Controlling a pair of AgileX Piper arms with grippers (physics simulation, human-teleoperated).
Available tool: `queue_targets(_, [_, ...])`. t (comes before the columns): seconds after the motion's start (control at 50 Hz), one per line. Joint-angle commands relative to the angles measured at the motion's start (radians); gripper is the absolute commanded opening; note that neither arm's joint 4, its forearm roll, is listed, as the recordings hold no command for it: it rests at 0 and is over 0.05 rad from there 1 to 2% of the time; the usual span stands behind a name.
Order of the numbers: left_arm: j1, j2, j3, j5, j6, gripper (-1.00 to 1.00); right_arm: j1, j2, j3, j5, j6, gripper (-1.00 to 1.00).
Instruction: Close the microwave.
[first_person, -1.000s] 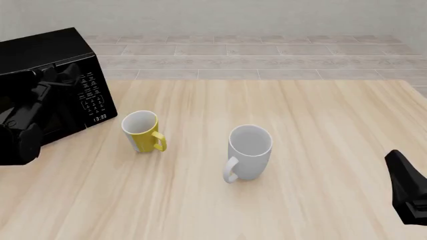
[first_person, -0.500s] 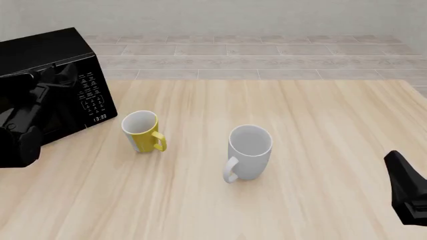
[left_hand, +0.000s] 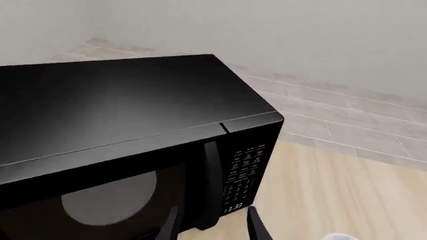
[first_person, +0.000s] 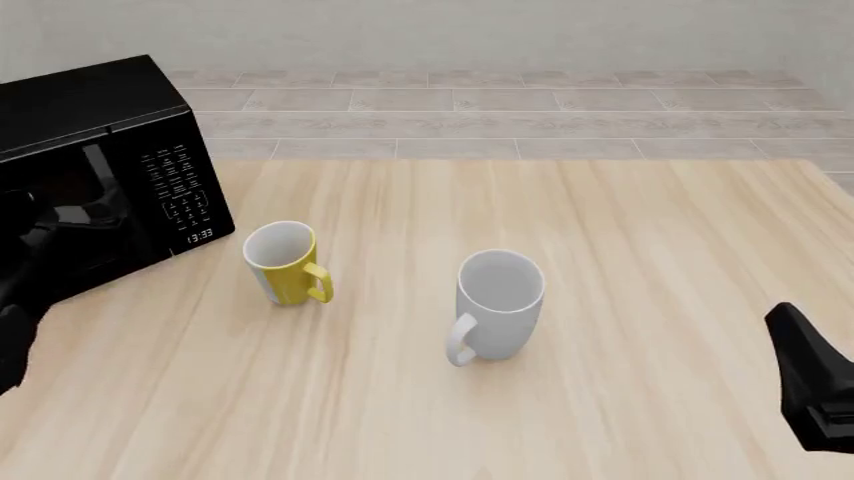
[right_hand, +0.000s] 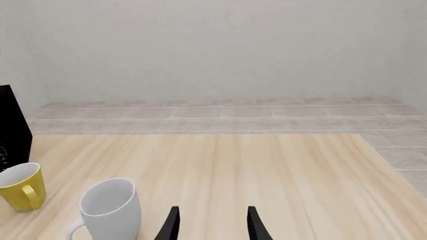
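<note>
Left wrist view: microwave (left_hand: 133, 145) fills most of the frame, glossy black, door flush with the keypad panel (left_hand: 241, 176), so it reads as shut. Vertical door handle (left_hand: 211, 187) sits beside the keypad; display shows small white digits. Left end effector (left_hand: 212, 231): two dark finger tips apart, nothing between them, the handle just ahead of the gap. Contact with the door: cannot tell.

Front view: microwave (first_person: 94, 170) stands at the far left of the desk (first_person: 601, 300), keypad side facing the mugs. Left arm (first_person: 20, 290) is a dark mass at the left edge in front of the door. Yellow mug (first_person: 283, 262) stands upright near the microwave's keypad corner, not touching it. White mug (first_person: 497, 305) upright near the desk middle, apart from the yellow one. Right arm (first_person: 814, 390) shows only at the lower right edge.

Right wrist view: right end effector (right_hand: 212, 227) open, finger tips spread and empty, over bare desk. White mug (right_hand: 107, 210) and yellow mug (right_hand: 21, 186) both visible, at the lower left.
</note>
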Motion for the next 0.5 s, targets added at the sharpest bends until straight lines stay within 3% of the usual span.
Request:
queue_targets(0.02, [-0.032, -0.227, 0.139, 0.120, 0.012, 1.00, 0.005, 0.000, 0.000, 0.001, -0.001, 1.00])
queue_targets(0.26, [-0.067, -0.377, 0.176, 0.204, 0.009, 1.00, 0.005, -0.001, 0.000, -0.001, -0.001, 1.00])
queue_targets(0.5, [-0.126, -0.623, 0.208, 0.378, -0.006, 1.00, 0.008, 0.001, 0.000, 0.001, 0.002, 1.00])
